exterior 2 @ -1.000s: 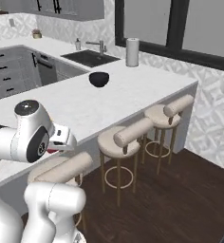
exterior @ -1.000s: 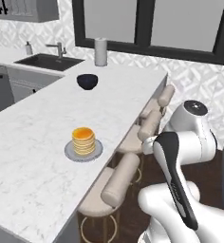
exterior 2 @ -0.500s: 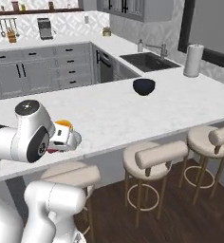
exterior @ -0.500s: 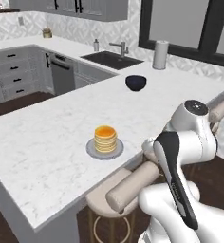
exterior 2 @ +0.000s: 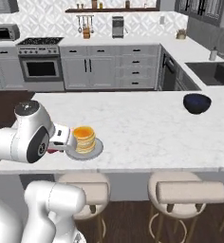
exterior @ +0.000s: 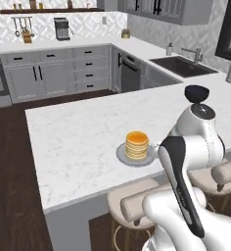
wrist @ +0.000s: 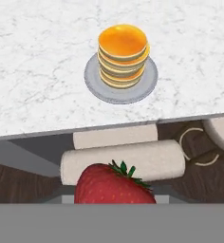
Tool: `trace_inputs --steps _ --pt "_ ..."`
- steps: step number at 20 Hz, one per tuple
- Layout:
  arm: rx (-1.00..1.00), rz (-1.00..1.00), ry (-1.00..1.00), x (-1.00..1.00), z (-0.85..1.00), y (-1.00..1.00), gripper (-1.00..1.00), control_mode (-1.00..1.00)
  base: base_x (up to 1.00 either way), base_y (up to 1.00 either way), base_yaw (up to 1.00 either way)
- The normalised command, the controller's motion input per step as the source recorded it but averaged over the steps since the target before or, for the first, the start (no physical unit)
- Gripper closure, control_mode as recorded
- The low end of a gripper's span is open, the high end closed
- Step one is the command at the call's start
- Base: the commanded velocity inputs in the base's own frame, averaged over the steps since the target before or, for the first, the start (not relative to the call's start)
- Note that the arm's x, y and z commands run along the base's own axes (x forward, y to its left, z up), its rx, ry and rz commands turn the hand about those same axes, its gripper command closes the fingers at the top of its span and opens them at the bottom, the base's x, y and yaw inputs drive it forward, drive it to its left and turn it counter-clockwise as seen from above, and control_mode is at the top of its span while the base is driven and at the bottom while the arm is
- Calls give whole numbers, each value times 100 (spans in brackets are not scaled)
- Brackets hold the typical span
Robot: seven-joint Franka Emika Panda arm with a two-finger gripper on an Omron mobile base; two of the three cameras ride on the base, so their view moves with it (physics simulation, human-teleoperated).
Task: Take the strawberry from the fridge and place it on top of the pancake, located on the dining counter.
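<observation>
strawberry (wrist: 115, 184) seen bottom centre, clamped in the gripper (exterior 2: 54, 144) | pancake (wrist: 123, 55) stacked on plate (wrist: 96, 78), upper centre | counter (exterior: 73, 137) edge below plate

The grey band cuts off the strawberry's (wrist: 115, 184) lower half.

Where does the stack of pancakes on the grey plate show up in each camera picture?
Left base view: the golden-orange pancake stack sits at centre, near the marble counter's near edge.
Right base view: left of centre, beside the white arm.
Hand view: upper centre.
Shared landmark: the round grey plate under it.
</observation>
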Motion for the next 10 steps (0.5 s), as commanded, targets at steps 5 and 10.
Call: trace_inputs --steps 5,10 --pt "0 0 0 0 0 0 100 100 89 -20 54" --pt "3 2 4 40 0 -14 100 -100 60 -23 18"
